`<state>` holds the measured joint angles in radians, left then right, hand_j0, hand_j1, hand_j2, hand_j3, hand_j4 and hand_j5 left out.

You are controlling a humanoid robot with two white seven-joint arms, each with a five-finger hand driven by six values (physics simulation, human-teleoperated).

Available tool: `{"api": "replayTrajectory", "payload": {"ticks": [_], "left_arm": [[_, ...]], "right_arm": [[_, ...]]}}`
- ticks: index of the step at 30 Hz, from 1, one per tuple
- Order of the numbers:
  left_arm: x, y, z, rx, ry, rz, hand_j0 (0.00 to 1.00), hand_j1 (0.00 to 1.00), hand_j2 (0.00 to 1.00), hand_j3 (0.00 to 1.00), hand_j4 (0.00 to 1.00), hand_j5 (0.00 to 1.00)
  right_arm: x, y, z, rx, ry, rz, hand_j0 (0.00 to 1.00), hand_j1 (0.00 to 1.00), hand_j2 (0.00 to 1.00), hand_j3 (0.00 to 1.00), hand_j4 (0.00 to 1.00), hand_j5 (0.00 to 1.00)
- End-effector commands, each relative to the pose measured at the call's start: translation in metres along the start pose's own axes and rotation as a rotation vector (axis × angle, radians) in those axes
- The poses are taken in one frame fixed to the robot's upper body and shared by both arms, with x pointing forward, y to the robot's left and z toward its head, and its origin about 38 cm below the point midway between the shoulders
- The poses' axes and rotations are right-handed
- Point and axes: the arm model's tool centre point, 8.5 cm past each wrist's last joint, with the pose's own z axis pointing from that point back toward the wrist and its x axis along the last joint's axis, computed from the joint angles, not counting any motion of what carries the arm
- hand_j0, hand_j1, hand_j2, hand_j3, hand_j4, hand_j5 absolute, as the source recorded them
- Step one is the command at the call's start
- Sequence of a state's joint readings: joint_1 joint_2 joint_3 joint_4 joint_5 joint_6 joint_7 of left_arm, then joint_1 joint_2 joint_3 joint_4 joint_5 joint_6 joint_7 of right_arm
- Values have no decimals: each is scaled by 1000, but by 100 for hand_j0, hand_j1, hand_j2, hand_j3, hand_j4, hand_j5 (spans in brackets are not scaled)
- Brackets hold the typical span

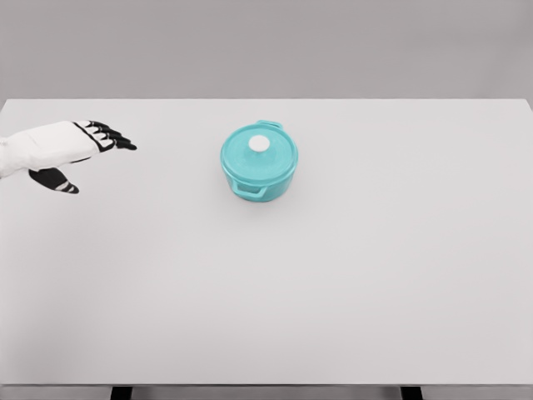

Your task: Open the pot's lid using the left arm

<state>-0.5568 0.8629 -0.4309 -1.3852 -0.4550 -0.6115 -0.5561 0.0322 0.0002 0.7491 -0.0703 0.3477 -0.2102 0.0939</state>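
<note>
So, white table (350, 275), grey wall behind; left hand (79, 143) hovers far left, fingers spread, empty, well apart from the lidded teal pot (259, 162).

Simulated test scene, bare white table (333, 292), grey backdrop (266, 46)

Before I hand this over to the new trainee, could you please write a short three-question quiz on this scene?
1. True or false: the lid sits on the teal pot.
2. Which robot hand is in view? A) left B) right C) both
3. Fill in: the knob on the lid is ____ in colour.

Key:
1. True; the lid is closed.
2. A; the left robot hand is left of the pot, fingers extended, apart from it, above the white table.
3. White.
</note>
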Motion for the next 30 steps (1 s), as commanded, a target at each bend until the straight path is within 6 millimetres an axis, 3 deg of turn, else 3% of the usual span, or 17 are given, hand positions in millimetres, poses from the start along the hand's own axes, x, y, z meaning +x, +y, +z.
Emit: {"api": "replayTrajectory", "payload": {"ticks": [1, 5, 9, 11, 13, 15, 16, 19, 20, 22, 25, 26, 28, 30], "left_arm": [[5, 0, -6, 3, -16, 3, 100, 100, 100, 100, 100, 100], [8, -2, -11, -7, -26, 5, 100, 100, 100, 100, 100, 100], [17, 12, -24, -3, -57, -17, 100, 100, 100, 100, 100, 100], [26, 35, -41, -15, -96, -77, 100, 100, 100, 100, 100, 100], [30, 78, -66, -54, -125, -175, 100, 100, 100, 100, 100, 100], [39, 91, -79, -167, -148, -290, 100, 100, 100, 100, 100, 100], [39, 107, -76, -151, -138, -317, 100, 100, 100, 100, 100, 100], [87, 164, -99, -43, -235, -423, 100, 100, 100, 100, 100, 100], [113, 178, -120, -12, -293, -442, 100, 100, 100, 100, 100, 100], [133, 190, -133, 8, -332, -461, 100, 100, 100, 100, 100, 100], [154, 192, -153, 19, -386, -450, 100, 100, 100, 100, 100, 100], [155, 187, -159, 3, -390, -440, 100, 100, 100, 100, 100, 100], [138, 168, -170, -64, -355, -402, 100, 100, 100, 100, 100, 100], [149, 163, -177, -73, -381, -407, 100, 100, 100, 100, 100, 100]], "right_arm": [[-1, 0, 0, 2, 3, -2, 100, 100, 100, 100, 100, 100], [-1, 1, 0, 1, 2, -1, 100, 100, 100, 100, 100, 100], [-1, 1, 0, 1, 2, -1, 100, 100, 100, 100, 100, 100], [-1, 1, 0, 1, 2, -1, 100, 100, 100, 100, 100, 100], [-1, 1, 0, 1, 2, -1, 100, 100, 100, 100, 100, 100], [-1, 1, 0, 1, 2, -1, 100, 100, 100, 100, 100, 100], [-1, 1, 0, 1, 2, -1, 100, 100, 100, 100, 100, 100], [-1, 0, 0, 0, 1, 0, 100, 100, 100, 100, 100, 100], [-1, 1, 0, 1, 2, -1, 100, 100, 100, 100, 100, 100], [-1, 1, 0, 1, 2, -1, 100, 100, 100, 100, 100, 100], [-1, 1, 0, 1, 2, -1, 100, 100, 100, 100, 100, 100], [-1, 1, 0, 1, 2, -1, 100, 100, 100, 100, 100, 100], [-1, 1, 0, 1, 2, -1, 100, 100, 100, 100, 100, 100], [-1, 1, 0, 1, 2, -1, 100, 100, 100, 100, 100, 100]]}}
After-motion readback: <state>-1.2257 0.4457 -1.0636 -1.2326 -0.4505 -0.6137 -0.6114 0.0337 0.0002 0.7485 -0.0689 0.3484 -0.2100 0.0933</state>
